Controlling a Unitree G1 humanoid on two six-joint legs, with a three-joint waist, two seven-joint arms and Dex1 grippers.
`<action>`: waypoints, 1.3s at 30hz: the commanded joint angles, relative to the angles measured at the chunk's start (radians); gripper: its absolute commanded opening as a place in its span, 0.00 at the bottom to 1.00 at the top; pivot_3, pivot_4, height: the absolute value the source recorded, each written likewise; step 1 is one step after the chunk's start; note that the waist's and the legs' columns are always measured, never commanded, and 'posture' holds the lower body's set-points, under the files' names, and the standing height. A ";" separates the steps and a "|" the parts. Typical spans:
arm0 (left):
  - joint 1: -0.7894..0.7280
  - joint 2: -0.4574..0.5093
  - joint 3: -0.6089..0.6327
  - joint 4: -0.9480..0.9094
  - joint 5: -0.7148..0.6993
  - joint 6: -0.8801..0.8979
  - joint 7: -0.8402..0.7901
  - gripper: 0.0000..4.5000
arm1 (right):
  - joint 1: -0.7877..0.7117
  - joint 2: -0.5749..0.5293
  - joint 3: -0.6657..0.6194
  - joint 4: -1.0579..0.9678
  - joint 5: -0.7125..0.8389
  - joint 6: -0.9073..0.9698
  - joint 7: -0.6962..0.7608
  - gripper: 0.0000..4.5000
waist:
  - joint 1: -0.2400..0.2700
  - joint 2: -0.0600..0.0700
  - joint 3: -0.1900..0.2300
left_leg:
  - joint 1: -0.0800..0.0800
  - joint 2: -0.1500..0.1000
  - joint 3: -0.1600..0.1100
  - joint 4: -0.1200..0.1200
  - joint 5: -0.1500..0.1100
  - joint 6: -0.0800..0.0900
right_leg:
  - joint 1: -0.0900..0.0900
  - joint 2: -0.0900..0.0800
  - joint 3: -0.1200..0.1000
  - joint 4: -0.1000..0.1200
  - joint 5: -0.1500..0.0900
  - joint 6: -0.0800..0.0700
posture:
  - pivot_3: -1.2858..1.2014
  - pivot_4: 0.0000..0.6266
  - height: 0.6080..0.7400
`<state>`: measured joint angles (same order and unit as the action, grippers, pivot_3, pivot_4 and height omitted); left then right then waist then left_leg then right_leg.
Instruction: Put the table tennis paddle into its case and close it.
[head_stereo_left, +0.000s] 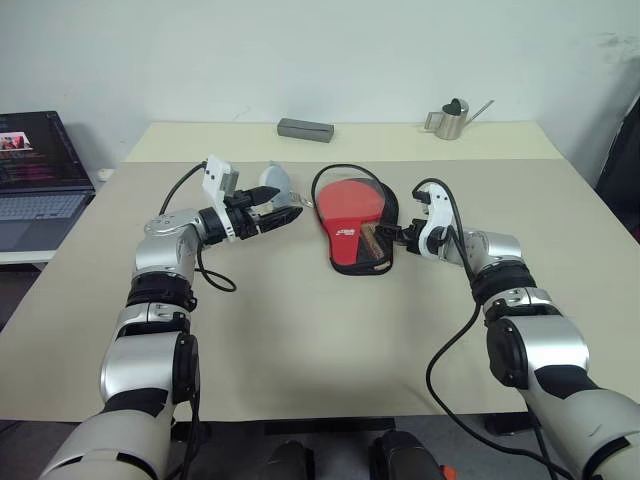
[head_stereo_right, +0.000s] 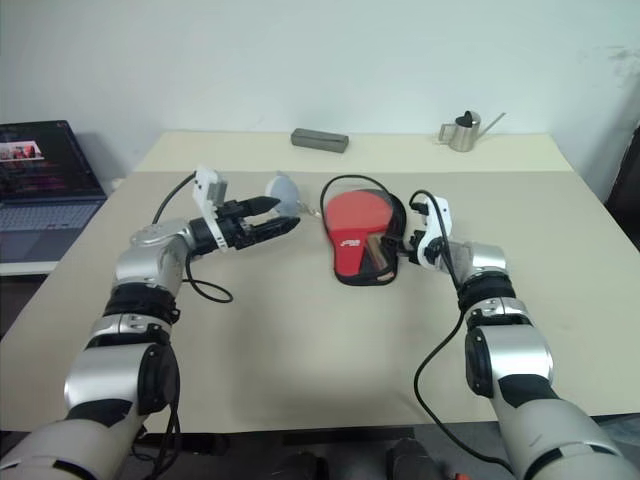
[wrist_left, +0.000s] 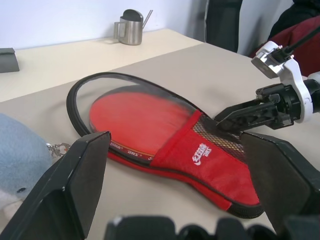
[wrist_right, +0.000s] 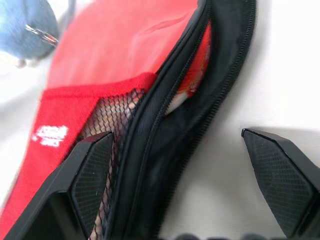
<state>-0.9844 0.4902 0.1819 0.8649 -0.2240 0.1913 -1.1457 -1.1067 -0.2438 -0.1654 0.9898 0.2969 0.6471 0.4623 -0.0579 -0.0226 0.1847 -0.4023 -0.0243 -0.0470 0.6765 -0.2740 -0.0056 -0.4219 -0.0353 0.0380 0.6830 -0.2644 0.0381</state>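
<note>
The case (head_stereo_left: 348, 252) lies in the middle of the table, its red panel with white lettering and its mesh pocket facing up. The table tennis paddle (head_stereo_left: 350, 200) lies inside it, red face showing at the round end, and the black zipped rim (wrist_left: 75, 95) gapes open by my right gripper. My right gripper (head_stereo_left: 392, 236) is open at the case's right edge by the handle end, its fingers either side of the unzipped seam (wrist_right: 165, 115). My left gripper (head_stereo_left: 288, 208) hangs open to the left of the case, pointing at it and apart from it.
A small grey-blue plush toy lies just behind the left gripper. At the table's far edge are a grey box (head_stereo_left: 305, 128) and a metal watering can (head_stereo_left: 455, 120). A laptop (head_stereo_left: 35, 165) sits on a side surface to the left.
</note>
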 joint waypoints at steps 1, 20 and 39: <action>-0.004 0.020 0.000 -0.043 -0.017 -0.011 0.002 1.00 | -0.037 0.013 -0.017 -0.014 0.015 0.016 0.017 1.00 | 0.000 0.000 0.000 | 0.000 0.000 0.000 0.000 0.000 0.000 | 0.000 0.000 0.000 0.000 0.000 0.000 | 0.52 0.24 1.00; 0.039 0.036 -0.003 -0.071 -0.018 -0.021 -0.010 1.00 | -0.023 0.045 -0.079 -0.035 0.043 0.055 -0.042 0.34 | 0.000 0.000 0.000 | 0.000 0.000 0.000 0.000 0.000 0.000 | 0.000 0.000 0.000 0.000 0.000 0.000 | 0.52 0.24 1.00; 0.181 0.081 -0.030 -0.264 -0.054 0.079 -0.060 1.00 | 0.226 0.107 -0.152 -0.590 0.187 0.435 -0.242 0.01 | 0.002 0.000 0.000 | -0.001 0.000 -0.001 -0.001 0.000 0.000 | 0.000 -0.001 0.002 0.000 0.000 0.000 | 0.52 0.24 1.00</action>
<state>-0.8092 0.5443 0.1536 0.6644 -0.2554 0.2549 -1.1857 -0.8971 -0.1435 -0.2978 0.4861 0.4546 1.0272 0.2384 -0.0562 -0.0223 0.1845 -0.4030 -0.0244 -0.0487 0.6756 -0.2741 -0.0057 -0.4223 -0.0364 0.0398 0.6825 -0.2643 0.0380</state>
